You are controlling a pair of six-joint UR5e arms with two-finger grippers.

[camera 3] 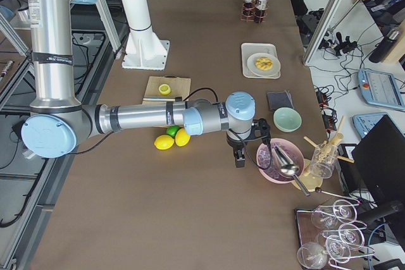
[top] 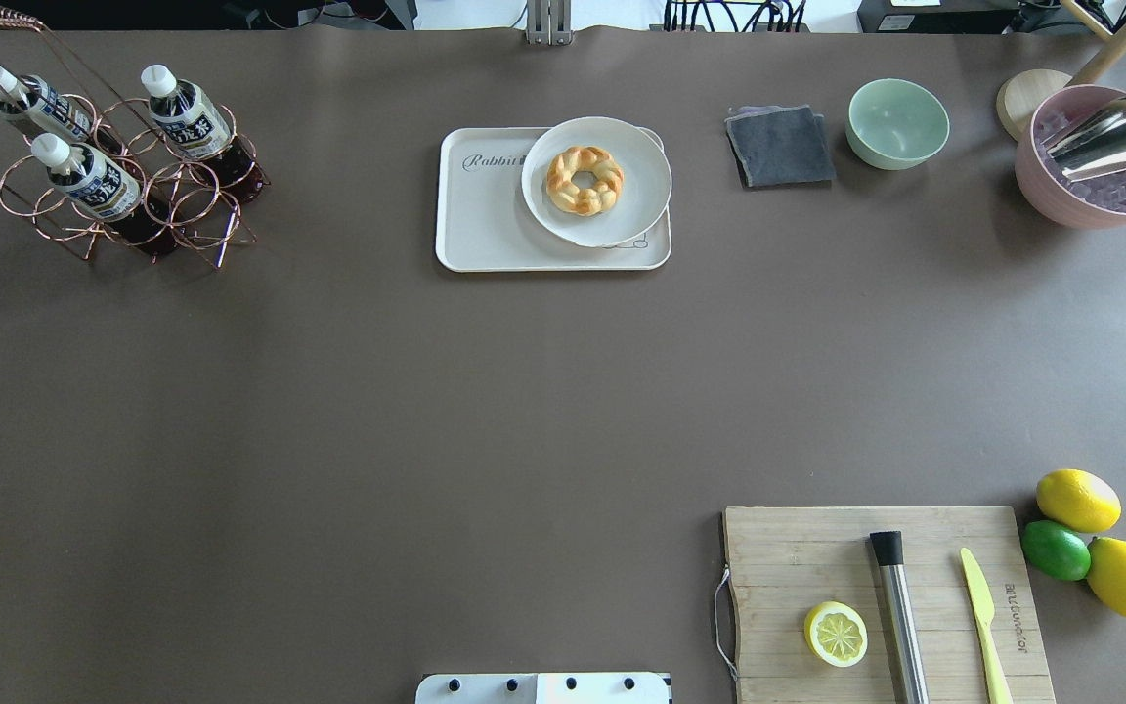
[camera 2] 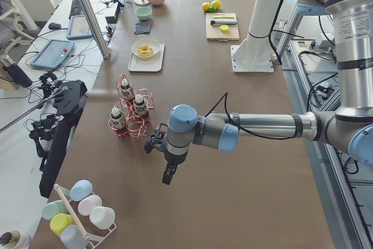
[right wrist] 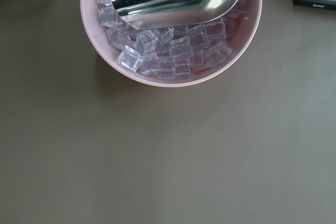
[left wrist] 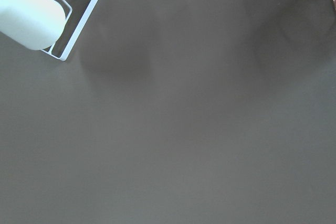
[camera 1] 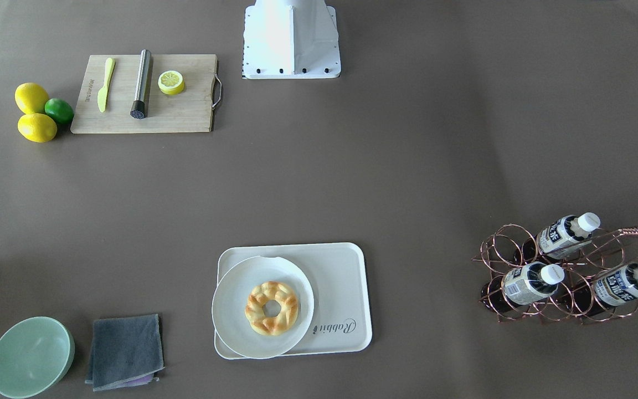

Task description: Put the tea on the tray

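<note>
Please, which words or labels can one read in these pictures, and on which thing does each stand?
"Rabbit": script lettering on the tray.
Cutting board: a brand mark near one edge, too small to read.
Tea bottles: printed labels, too blurred to read.
No other text is readable.

The left arm [camera 2: 250, 126] reaches across the near part of the table [camera 2: 245, 202]. Its gripper [camera 2: 168, 179] points down, near the copper wire rack [camera 2: 133, 127] — open or closed, I cannot tell. Three tea bottles [camera 2: 140, 107] stand in the rack. Farther along lies the tray [camera 2: 144, 67] with a plate [camera 2: 136, 51] on it — well apart from the rack. The cutting board [camera 2: 222, 27] is far, on the right.
</note>
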